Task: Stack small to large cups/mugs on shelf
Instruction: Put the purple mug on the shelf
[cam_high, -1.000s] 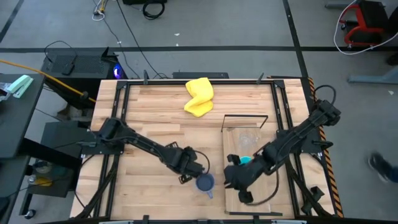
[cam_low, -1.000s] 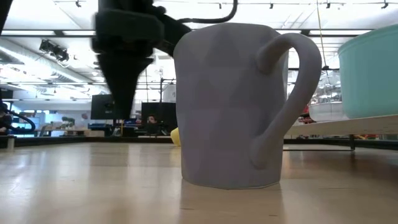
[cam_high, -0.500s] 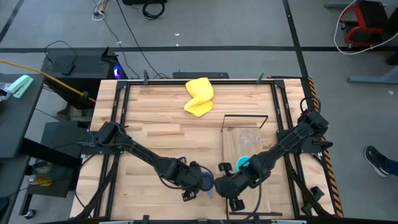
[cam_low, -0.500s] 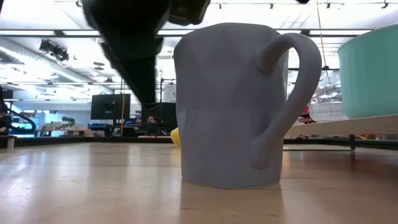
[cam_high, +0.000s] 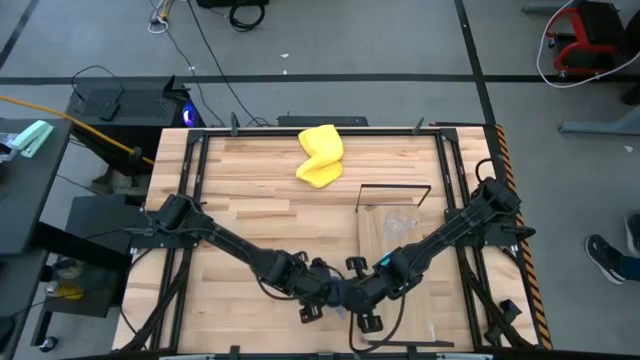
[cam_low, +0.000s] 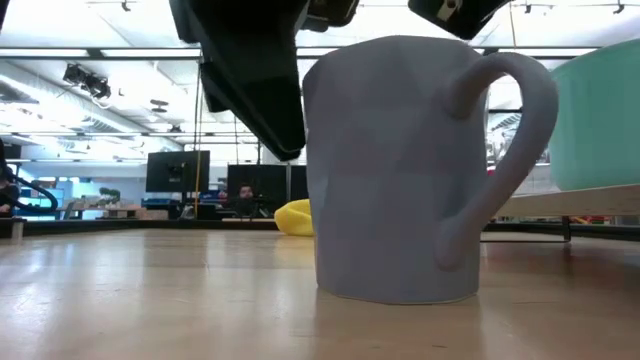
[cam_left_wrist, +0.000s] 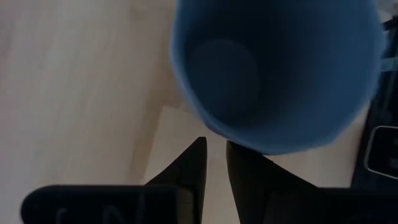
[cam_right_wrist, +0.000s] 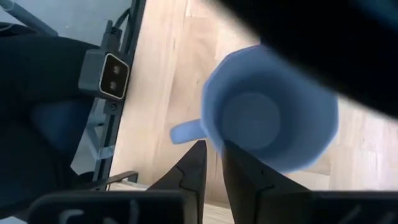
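Observation:
The grey-blue mug (cam_low: 395, 170) stands upright on the plank tabletop near its near edge, handle (cam_low: 505, 150) toward the shelf. It shows from above in the left wrist view (cam_left_wrist: 273, 74) and the right wrist view (cam_right_wrist: 273, 112). My left gripper (cam_high: 322, 297) is slightly open, against the mug's left side. My right gripper (cam_high: 352, 297) is slightly open, just above the mug's handle side (cam_right_wrist: 213, 152). The cyan mug (cam_low: 600, 120) and the clear glass (cam_high: 400, 222) stand on the shelf board (cam_high: 410, 300). My left gripper leans the outer side of one finger (cam_low: 260, 90) against the mug's wall, on the side away from the handle (cam_low: 310, 130), near the rim. The fingers come from above, pointing down. The mug stays upright with its base on the table.
The shelf's black wire frame (cam_high: 395, 187) stands at its far end. A yellow cloth (cam_high: 320, 155) lies at the table's far middle. The two arms meet closely over the mug near the table's near edge. Monitors and desks show in the room beyond.
My left gripper has moved toward the table's near and right edges, up against the mug. My right gripper has moved from over the shelf toward the table's left, to above the mug. The mug has slid a little toward the table's right, staying upright.

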